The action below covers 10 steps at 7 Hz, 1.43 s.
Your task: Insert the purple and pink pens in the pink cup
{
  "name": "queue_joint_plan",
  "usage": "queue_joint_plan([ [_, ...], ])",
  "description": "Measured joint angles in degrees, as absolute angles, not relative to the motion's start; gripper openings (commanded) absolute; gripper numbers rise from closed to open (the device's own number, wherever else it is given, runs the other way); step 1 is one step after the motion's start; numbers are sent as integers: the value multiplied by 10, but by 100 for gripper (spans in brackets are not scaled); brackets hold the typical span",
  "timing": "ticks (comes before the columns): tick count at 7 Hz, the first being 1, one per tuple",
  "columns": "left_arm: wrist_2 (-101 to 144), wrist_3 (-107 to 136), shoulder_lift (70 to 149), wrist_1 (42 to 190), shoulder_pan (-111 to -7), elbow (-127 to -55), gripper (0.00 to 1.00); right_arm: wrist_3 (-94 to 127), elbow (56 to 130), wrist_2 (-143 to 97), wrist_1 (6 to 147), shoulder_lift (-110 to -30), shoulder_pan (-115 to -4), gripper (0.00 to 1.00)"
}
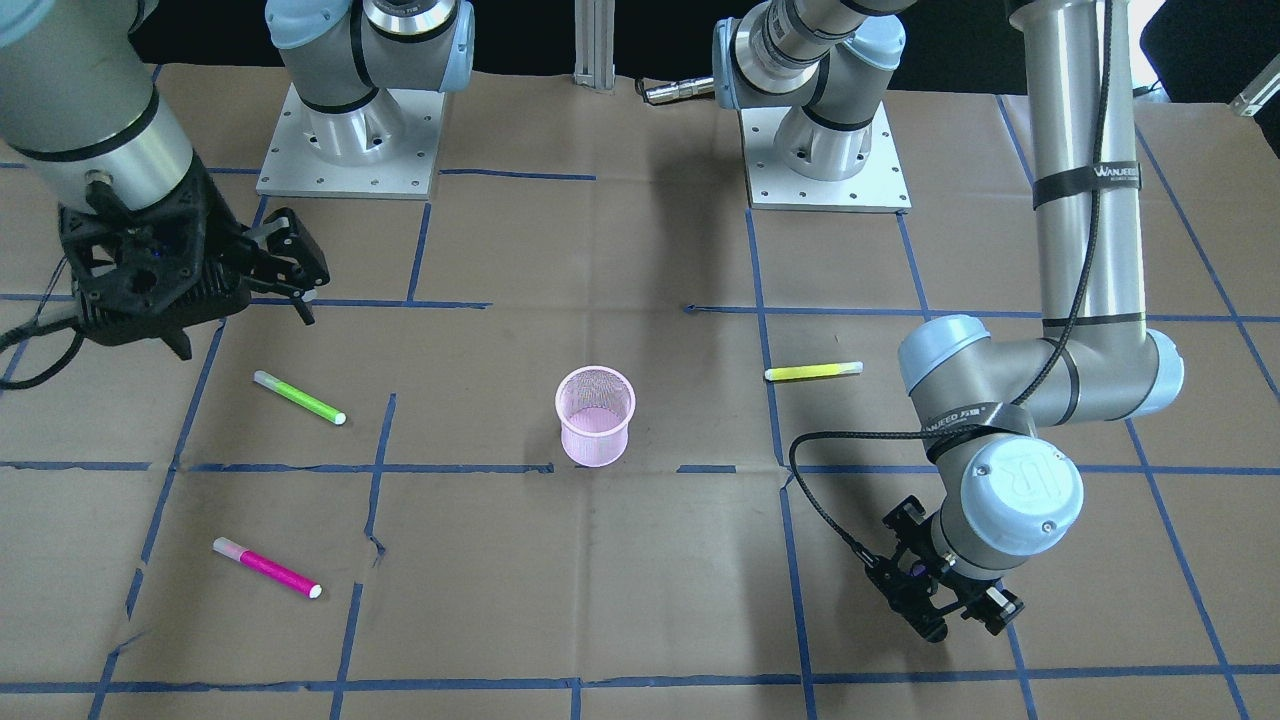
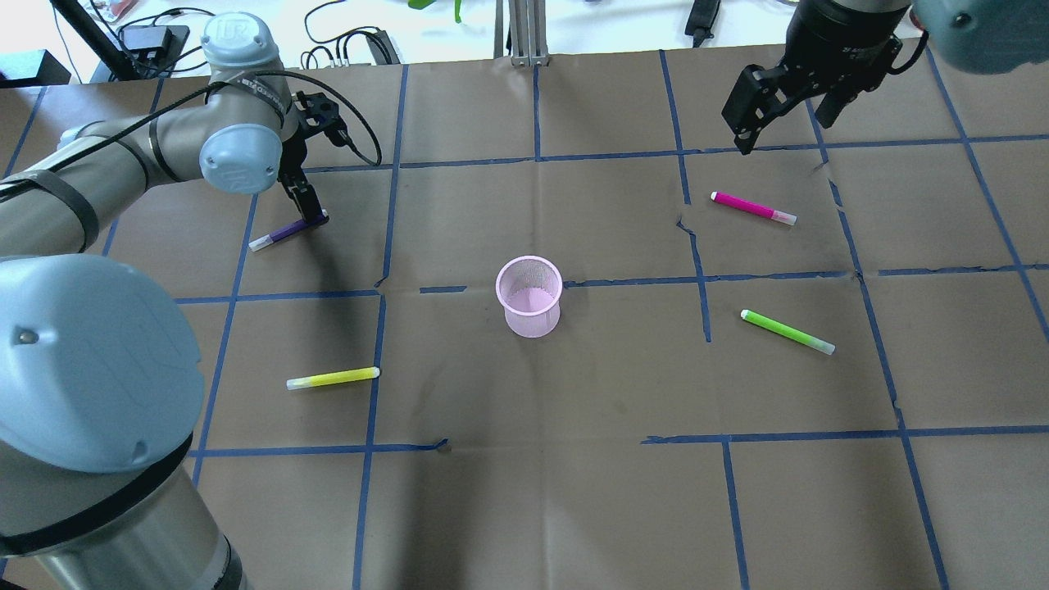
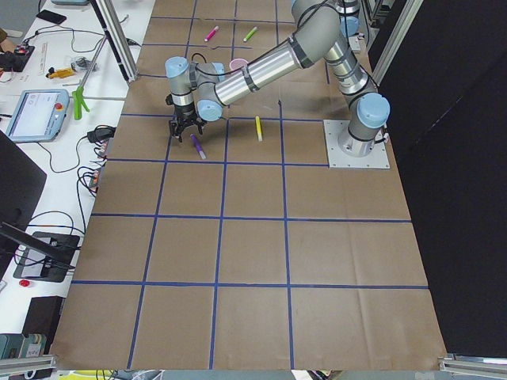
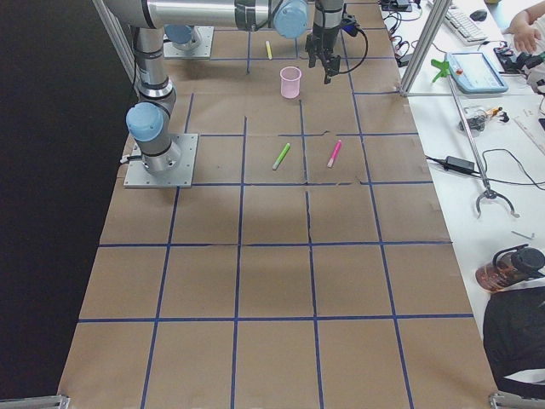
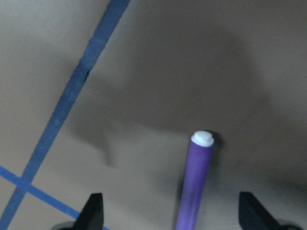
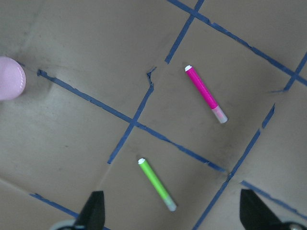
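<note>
The purple pen [image 2: 287, 232] lies flat on brown paper in the upper left of the overhead view. The wrist view shows its white cap, with the left gripper [image 2: 308, 211] set astride the barrel, jaws wide apart and nothing gripped yet.

The pink cup [image 2: 531, 299], a round wire-mesh pot with a slight taper, stands upright at the frame's centre. It is well apart from that pen and has no pen in it.

The pink pen [image 2: 754, 208] rests in the upper right, near the right gripper [image 2: 778, 115], which hangs above the table at the top edge, fingers spread and empty.

The step in hand looks to be the pick-up of the purple pen. The next move likely calls for closing squarely across the smooth, slim cylinder so it neither rolls nor pivots. Then it must be lifted and tipped upright over the cup's narrow mouth.

A green pen [image 2: 787, 332] at lower right and a yellow pen [image 2: 332, 378] at lower left — neither wanted — lie apart from both grippers. Blue tape [image 2: 705, 152] grids the creased paper.
</note>
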State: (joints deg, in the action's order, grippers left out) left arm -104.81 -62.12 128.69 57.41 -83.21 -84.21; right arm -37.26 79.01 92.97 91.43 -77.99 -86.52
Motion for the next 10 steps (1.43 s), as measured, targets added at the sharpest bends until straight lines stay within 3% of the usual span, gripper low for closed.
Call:
queue_joint_plan([
  [1,-1050,-620,1296,577,-836,-840,98,-479,782,943,914,-761,-849,100],
  [2,-1048,-620,1301,580,-840,-839,89,-558,780,953,914,-751,-839,100],
  [4,-1046,-628,1309,583,-843,-835,31,-640,778,997,913,-723,-834,100],
  [5,-1048,-636,1311,583,-844,-833,7,-663,776,1015,914,-704,-834,100],
  [6,-1049,-640,1311,584,-845,-832,0,-672,776,1034,916,-684,-835,100],
  [10,-1022,-640,1290,586,-848,-836,0,-656,777,1116,1007,-578,-868,100],
])
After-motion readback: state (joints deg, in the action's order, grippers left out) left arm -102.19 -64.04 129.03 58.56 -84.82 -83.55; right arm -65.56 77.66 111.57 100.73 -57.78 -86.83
